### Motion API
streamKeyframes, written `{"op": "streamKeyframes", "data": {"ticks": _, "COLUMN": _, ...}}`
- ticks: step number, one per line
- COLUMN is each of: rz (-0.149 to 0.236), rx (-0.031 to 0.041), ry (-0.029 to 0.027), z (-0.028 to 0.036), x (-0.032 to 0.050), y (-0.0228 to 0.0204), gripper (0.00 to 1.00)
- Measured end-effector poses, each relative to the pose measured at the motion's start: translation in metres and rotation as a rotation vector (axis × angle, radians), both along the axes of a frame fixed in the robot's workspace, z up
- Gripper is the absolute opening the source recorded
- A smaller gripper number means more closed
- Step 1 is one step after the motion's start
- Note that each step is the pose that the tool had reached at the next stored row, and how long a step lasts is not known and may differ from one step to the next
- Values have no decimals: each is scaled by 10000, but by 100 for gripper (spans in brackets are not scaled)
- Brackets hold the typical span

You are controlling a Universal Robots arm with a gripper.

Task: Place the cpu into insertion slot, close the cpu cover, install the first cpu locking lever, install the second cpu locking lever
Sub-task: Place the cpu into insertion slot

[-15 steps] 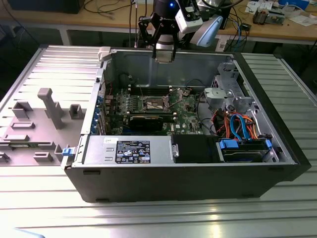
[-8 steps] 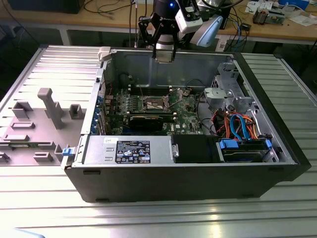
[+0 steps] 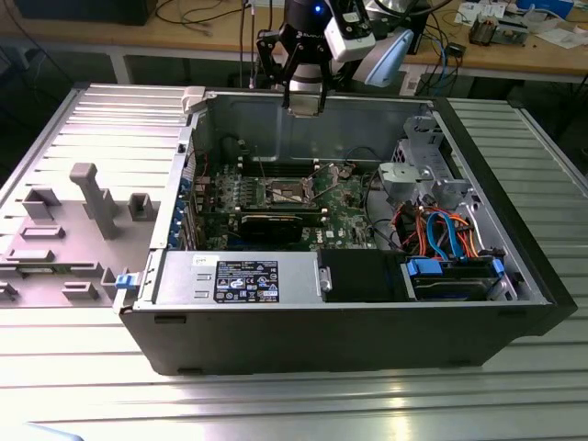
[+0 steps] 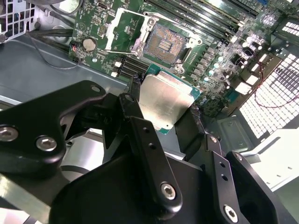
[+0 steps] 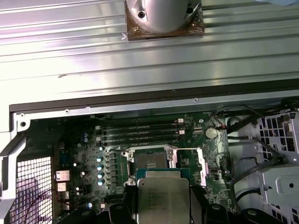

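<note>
As it hangs above the insertion slot (image 4: 164, 44), claw (image 4: 164, 103) clenched on the cpu (image 4: 163, 93)

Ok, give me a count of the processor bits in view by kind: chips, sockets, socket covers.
cpu: 1
insertion slot: 1
cpu cover: 1
Total: 3

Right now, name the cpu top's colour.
Silver-grey; the cpu shows best in the second wrist view.
</note>
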State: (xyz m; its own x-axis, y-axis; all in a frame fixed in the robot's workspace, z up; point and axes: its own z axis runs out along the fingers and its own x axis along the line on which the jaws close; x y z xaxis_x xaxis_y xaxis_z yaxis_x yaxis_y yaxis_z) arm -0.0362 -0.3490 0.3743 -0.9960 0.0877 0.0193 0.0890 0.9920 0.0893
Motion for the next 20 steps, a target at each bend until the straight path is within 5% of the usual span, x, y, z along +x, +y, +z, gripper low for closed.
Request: {"op": "streamKeyframes", "data": {"ticks": 20, "rz": -323, "rx": 1, "ry": 0, "z": 0, "x": 0, "y": 0, "gripper": 55}}
